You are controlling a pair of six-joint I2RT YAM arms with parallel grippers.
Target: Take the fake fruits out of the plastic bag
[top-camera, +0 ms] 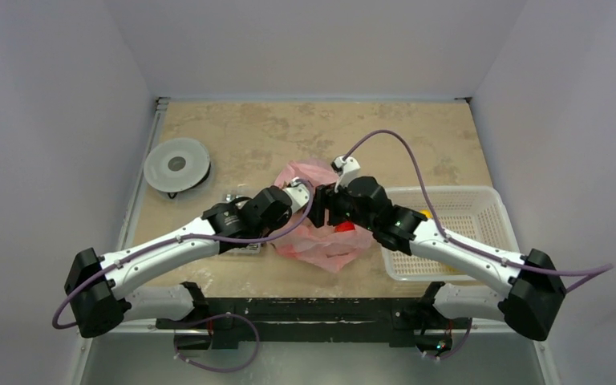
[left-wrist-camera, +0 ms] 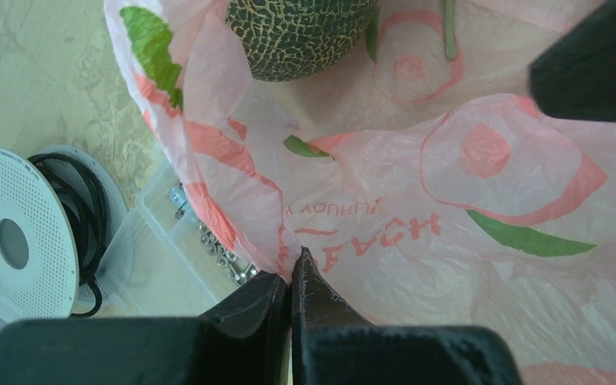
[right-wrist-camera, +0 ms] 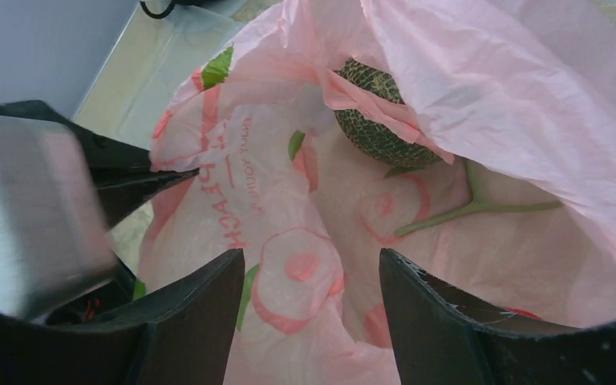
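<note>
- The left gripper (left-wrist-camera: pixel 291 293) has its two fingers pressed tight together. They pinch the rim of the plastic bag (left-wrist-camera: pixel 449 200) at its near edge.
- The right gripper (right-wrist-camera: pixel 313 305) has its fingers spread apart. Nothing is held between them. They point down into the open mouth of the pink bag, and the bag's printed inside lies right under the gap.
- Seen from the right gripper, the left gripper is off to the left, with the bag's edge caught in its tip.
- The green fruit (right-wrist-camera: pixel 377 120) lies inside the bag, ahead of the right gripper's fingers and apart from them. It is dark green with a net pattern. A fold of pink plastic covers part of it.
- A thin green stem (right-wrist-camera: pixel 473 204) lies on the bag's inside, just past the fruit on the right.
- From the left gripper, the same green fruit sits straight ahead, deep in the bag.
- Left of the left gripper, outside the bag, a clear box (left-wrist-camera: pixel 208 241) with small metal bits touches the bag's side.
- Farther left is a white round reel (left-wrist-camera: pixel 16 241) with black cable.
- From above, a white basket (top-camera: pixel 449 233) sits on the table (top-camera: pixel 289 128) on the right gripper's far side from the bag, under the right arm.
</note>
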